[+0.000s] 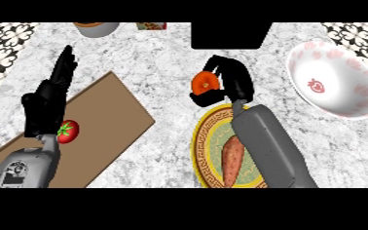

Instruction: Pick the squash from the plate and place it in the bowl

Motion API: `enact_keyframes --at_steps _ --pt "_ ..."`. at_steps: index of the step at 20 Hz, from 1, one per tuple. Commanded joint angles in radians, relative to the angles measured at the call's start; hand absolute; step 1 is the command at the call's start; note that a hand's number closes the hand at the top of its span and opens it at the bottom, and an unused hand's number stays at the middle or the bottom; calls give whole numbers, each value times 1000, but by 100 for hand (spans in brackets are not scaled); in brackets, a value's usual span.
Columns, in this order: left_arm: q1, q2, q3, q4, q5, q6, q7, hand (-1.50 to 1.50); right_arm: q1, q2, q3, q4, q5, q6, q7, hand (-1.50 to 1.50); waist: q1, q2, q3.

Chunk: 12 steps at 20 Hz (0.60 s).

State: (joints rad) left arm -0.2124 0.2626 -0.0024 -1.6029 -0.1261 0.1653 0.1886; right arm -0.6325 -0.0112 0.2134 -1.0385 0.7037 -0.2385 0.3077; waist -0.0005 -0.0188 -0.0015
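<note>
An orange squash (205,83) sits in my right hand (234,80), whose black fingers curl round it. Hand and squash are just past the far rim of the yellow patterned plate (202,135), which lies at the lower centre. A long orange-brown vegetable (231,160) lies on that plate, partly hidden by my right forearm. To the right stands the white bowl (332,90) with pink markings, a clear gap away from the hand. My left hand (47,99) rests open at the left, fingers up.
A brown cutting board (108,122) lies at the left with a red tomato (68,131) on it, beside my left hand. A black box (230,35) stands at the back centre. A grey pot (97,28) and a small patterned item (151,26) sit at the far edge.
</note>
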Motion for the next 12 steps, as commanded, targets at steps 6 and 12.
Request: enact_keyframes --at_steps 6,12 --pt "0 6 16 5 -1 -3 0 0 -92 11 116 -182 267 -269 638 150 -10 6 -1" --pt "4 14 23 -59 -4 -19 46 0 -2 -26 42 -328 348 -259 679 150 -3 14 2"
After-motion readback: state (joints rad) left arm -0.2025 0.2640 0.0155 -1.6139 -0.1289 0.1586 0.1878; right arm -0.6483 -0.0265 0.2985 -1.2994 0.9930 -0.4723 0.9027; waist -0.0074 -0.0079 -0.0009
